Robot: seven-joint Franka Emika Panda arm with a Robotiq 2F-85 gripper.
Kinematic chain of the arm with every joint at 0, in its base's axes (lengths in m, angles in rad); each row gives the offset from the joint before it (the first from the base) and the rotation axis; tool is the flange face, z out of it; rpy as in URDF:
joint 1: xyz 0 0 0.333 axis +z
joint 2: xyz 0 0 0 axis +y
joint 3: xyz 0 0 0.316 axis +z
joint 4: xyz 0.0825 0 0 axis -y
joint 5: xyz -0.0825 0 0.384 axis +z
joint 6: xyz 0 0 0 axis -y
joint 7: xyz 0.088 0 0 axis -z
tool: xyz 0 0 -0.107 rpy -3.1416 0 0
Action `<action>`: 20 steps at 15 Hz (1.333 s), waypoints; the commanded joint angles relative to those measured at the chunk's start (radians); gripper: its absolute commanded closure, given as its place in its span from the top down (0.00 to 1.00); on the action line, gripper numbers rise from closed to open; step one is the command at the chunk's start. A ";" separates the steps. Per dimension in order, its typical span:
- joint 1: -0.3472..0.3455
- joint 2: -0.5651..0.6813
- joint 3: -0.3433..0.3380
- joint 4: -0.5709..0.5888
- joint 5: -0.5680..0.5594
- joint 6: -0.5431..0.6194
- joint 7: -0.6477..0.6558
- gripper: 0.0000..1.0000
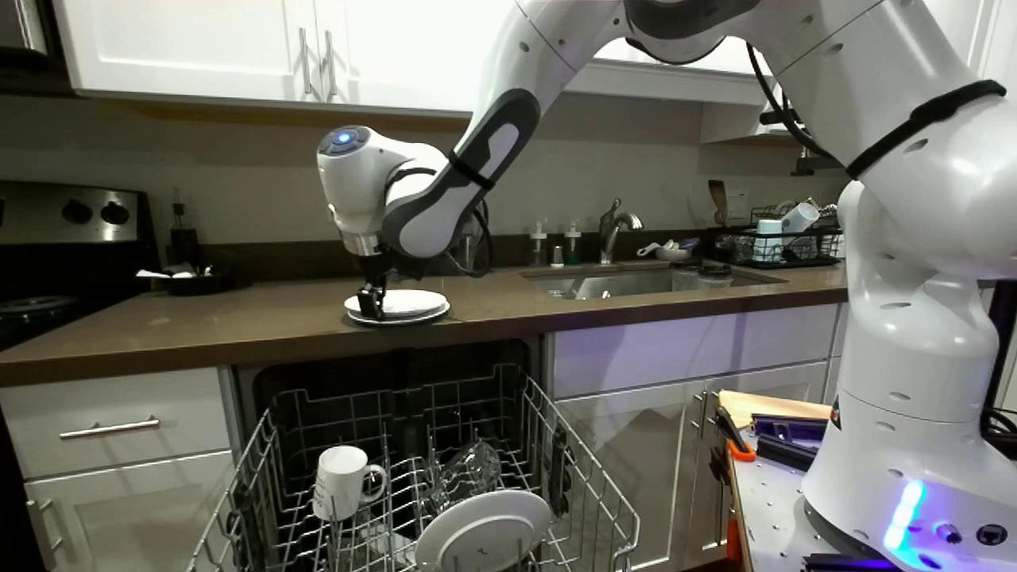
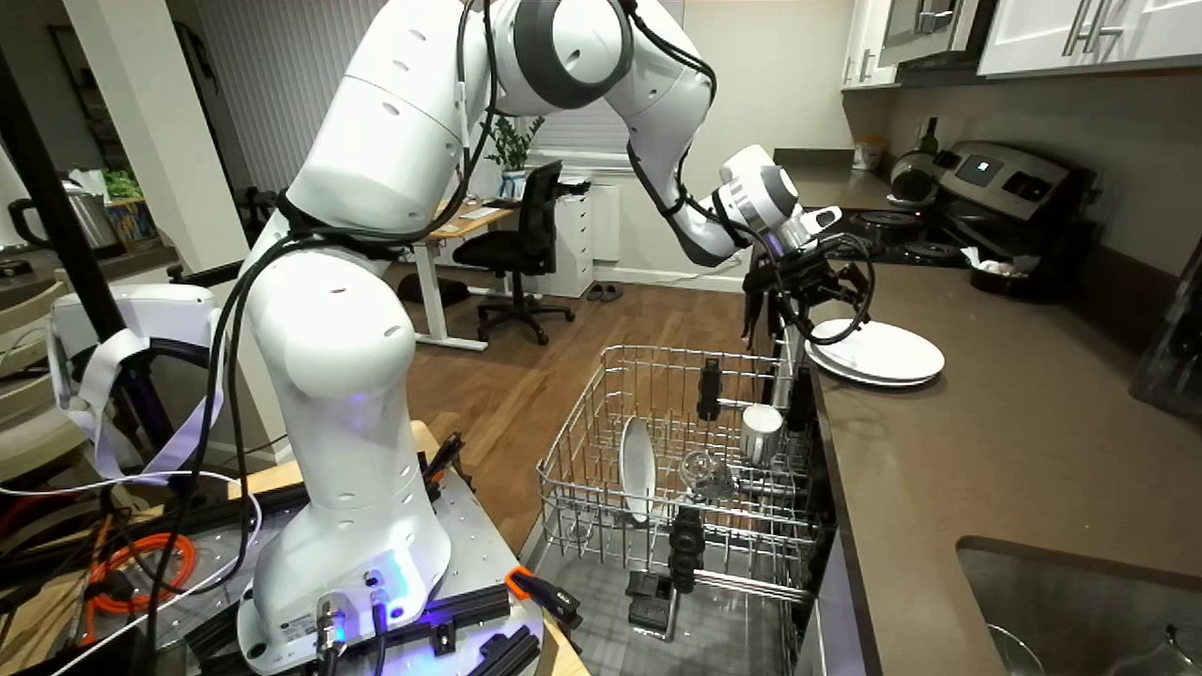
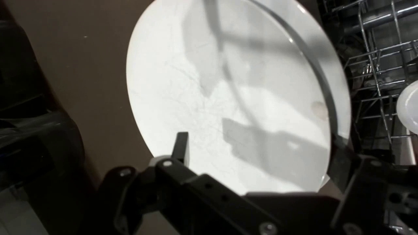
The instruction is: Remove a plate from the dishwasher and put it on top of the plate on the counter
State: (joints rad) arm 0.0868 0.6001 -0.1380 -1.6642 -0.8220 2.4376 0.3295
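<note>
The gripper [image 3: 261,140] seems to hold nothing, its jaws wide at the upper plate [image 3: 225,98], which lies off-centre on the lower plate [image 3: 330,65] on the counter [image 2: 1014,451], so a pick looks under way and the next move calls for closing on the upper plate's rim.

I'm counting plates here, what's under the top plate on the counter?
There's a lower plate, its white rim showing past the edge of the top plate. The lower plate's middle and the counter directly beneath are covered.
</note>
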 commanded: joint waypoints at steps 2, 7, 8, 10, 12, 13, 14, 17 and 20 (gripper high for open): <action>-0.028 -0.038 0.023 -0.034 0.076 -0.001 -0.079 1.00; -0.060 -0.041 0.042 -0.031 0.193 0.005 -0.167 1.00; -0.070 -0.042 0.049 -0.031 0.228 0.005 -0.196 1.00; -0.083 -0.043 0.055 -0.028 0.293 0.005 -0.246 1.00; -0.086 -0.043 0.049 -0.024 0.345 0.000 -0.281 1.00; -0.085 -0.043 0.045 -0.023 0.366 0.000 -0.296 1.00; -0.086 -0.042 0.043 -0.021 0.382 -0.002 -0.306 1.00; -0.086 -0.035 0.037 -0.010 0.411 -0.010 -0.318 1.00; -0.087 -0.037 0.034 -0.011 0.428 -0.006 -0.322 1.00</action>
State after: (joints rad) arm 0.0118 0.5846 -0.1104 -1.6636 -0.4343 2.4383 0.0592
